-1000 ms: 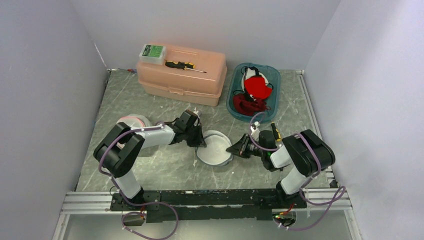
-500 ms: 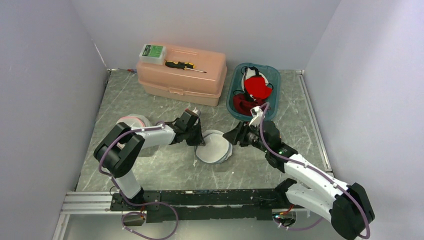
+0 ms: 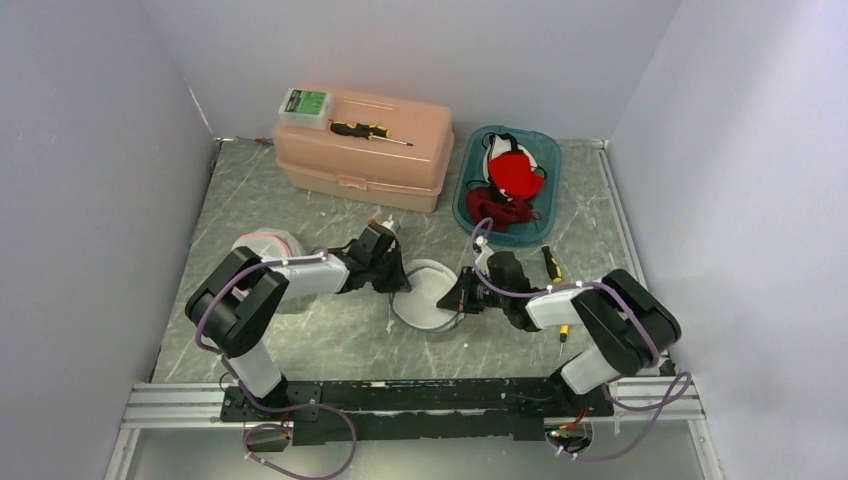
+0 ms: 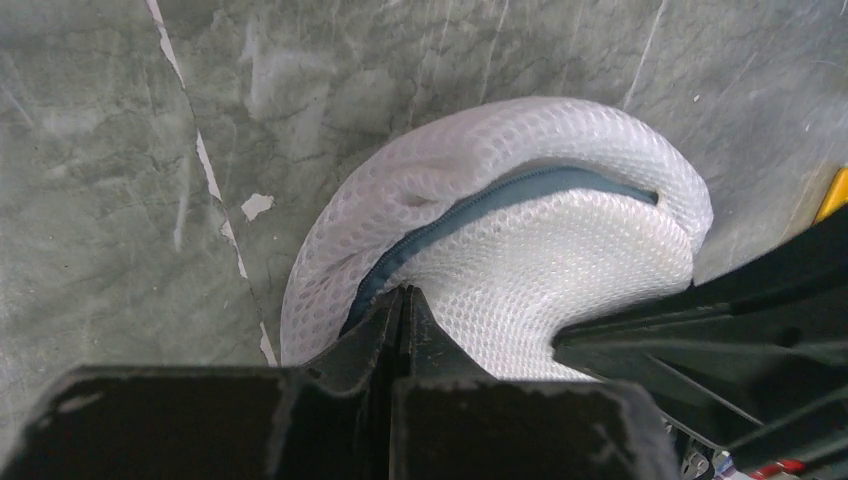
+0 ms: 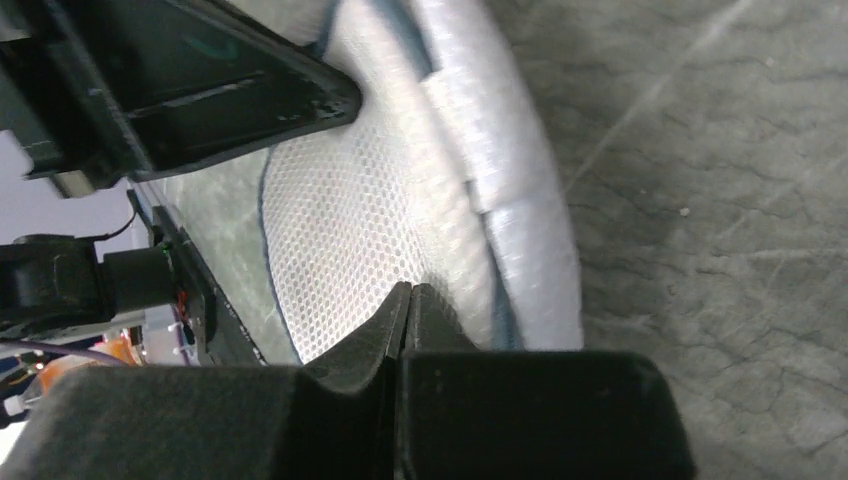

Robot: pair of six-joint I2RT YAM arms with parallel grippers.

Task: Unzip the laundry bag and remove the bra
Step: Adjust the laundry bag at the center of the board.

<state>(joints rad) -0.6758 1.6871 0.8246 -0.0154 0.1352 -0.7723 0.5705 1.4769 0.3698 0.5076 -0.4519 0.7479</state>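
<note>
**Pinching one mesh bag from two sides**

One white laundry bag (image 3: 428,296) lies on the table (image 3: 300,330). Its teal zip (image 4: 480,200) is closed along the stretch in view (nothing inside shows through the mesh). Two grippers meet it. The left gripper (image 4: 402,298), at the bag's left, has its jaws clamped on the rim just beside the zip. The right gripper (image 5: 405,292), at the bag's right, has its jaws pressed together, tips against the mesh; whether cloth is caught I cannot tell. Behind the bag stand one peach toolbox (image 3: 362,160) and one blue basin (image 3: 462,200) of red garments (image 3: 512,178). One screwdriver (image 3: 370,130) lies on the toolbox, and a second screwdriver (image 3: 549,262) lies right of the bag.
</note>
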